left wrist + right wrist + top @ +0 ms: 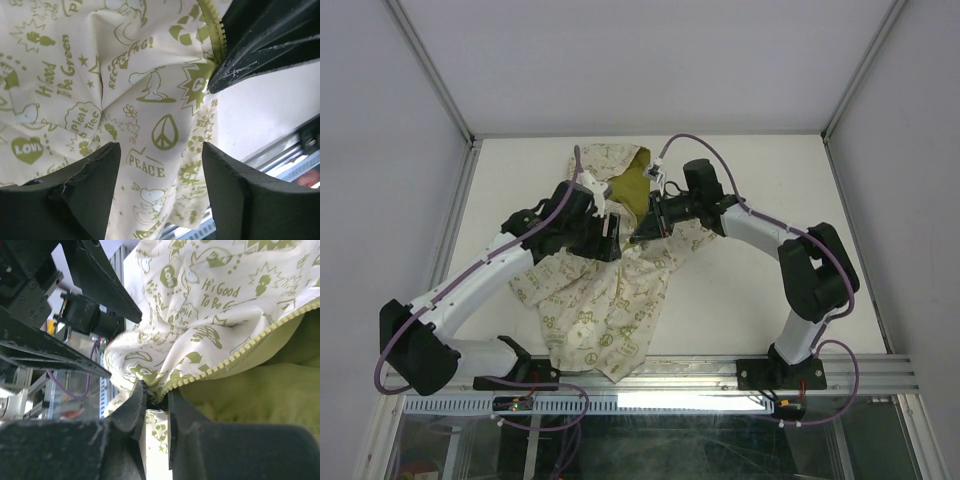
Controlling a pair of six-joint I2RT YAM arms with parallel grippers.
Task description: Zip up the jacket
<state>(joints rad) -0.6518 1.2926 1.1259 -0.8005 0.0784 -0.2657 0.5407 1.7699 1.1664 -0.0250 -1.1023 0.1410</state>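
The left arm (470, 285) reaches forward and inward, and the left gripper (161, 150) points down with its fingers spread wide apart. The right arm (765, 232) bends at the elbow and reaches leftward; the right gripper (156, 397) is pinched almost closed on the jacket (225, 295) edge, near the left gripper

The white bench (760, 290) is lying level inside an enclosure. A pale back panel (650, 60), a left panel (370, 180) and a right panel (915, 200) are closing it in (all plain and unmarked). A left aluminium profile (430, 68) and a right aluminium profile (865, 65) are running along the panel joints. An aluminium rail (890, 368) is running along the near edge of the bench. A white slotted duct (450, 404) is sitting just below this rail, beside a bright strip (690, 400).
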